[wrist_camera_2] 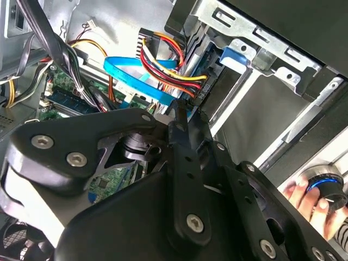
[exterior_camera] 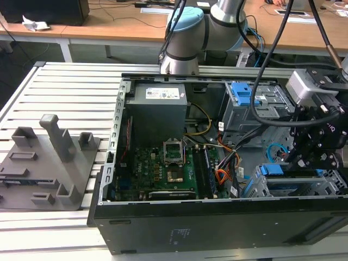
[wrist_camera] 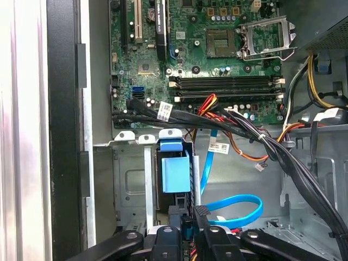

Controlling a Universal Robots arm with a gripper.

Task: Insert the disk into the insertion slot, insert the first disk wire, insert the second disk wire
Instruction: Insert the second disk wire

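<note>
Hand (wrist_camera: 187,231) was poised at a connector at your seated disk (wrist_camera: 175,174), evidently to plug it in.

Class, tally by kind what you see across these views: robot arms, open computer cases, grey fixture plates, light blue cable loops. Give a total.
Robot arm: 1
Open computer case: 1
Grey fixture plate: 1
Light blue cable loop: 1
Total: 4

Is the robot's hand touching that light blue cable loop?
Cannot tell. In the first wrist view the blue cable loops beside the hand, but the hand's links hide any contact.
</note>
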